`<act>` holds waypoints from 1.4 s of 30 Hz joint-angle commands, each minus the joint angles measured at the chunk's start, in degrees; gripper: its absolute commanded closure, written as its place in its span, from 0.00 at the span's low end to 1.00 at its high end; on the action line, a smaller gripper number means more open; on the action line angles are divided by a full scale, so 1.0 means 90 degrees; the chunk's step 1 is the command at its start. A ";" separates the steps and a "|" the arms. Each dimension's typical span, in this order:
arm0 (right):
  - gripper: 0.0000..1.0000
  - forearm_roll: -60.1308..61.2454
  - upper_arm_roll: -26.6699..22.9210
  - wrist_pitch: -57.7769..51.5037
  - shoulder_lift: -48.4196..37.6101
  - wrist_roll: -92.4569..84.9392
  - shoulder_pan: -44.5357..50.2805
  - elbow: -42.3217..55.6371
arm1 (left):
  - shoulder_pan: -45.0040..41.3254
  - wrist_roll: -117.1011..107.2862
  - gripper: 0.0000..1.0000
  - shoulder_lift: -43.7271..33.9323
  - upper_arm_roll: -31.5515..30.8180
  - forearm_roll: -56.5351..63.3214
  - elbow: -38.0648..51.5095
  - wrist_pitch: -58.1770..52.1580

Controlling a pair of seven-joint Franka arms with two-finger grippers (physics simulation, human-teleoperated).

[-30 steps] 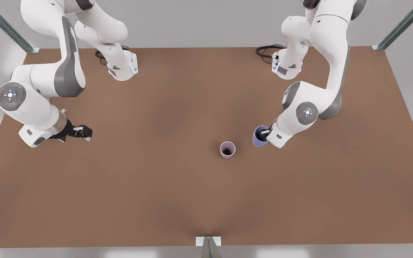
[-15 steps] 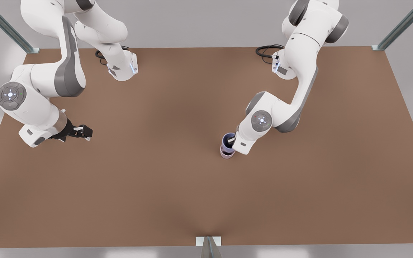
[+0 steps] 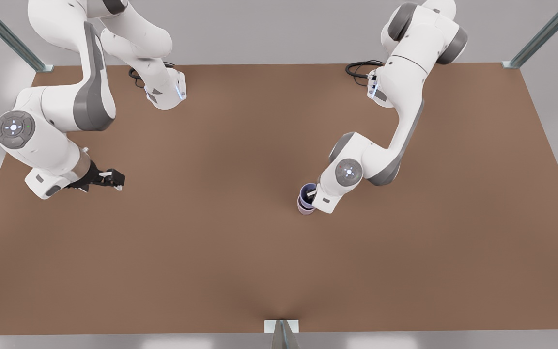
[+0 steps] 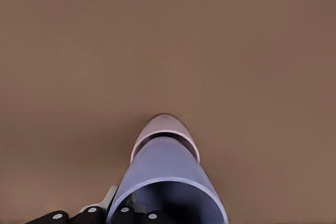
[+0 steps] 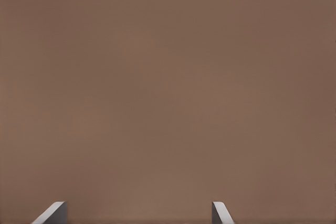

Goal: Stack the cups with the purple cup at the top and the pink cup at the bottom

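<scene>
Two tools: my left tool is clamped on the purple cup, which sits nested in the pink cup mid-counter. My right tool, fingers spread apart, waits near the front view's left counter edge.

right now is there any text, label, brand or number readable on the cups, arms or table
None: no readable text anywhere.
purple cup: plain, held by the left gripper inside the pink cup.
pink cup: plain.
Arm joint discs: only small lights and marks, no legible characters.
right gripper: unmarked, waits open.
table: bare brown.
</scene>
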 commanded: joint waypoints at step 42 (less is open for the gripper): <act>0.00 0.0010 0.0000 -0.0010 0.0128 -0.0010 -0.0006 0.0127 | 0.1064 0.5220 0.00 -0.1705 0.1504 0.0892 0.1172 -0.3035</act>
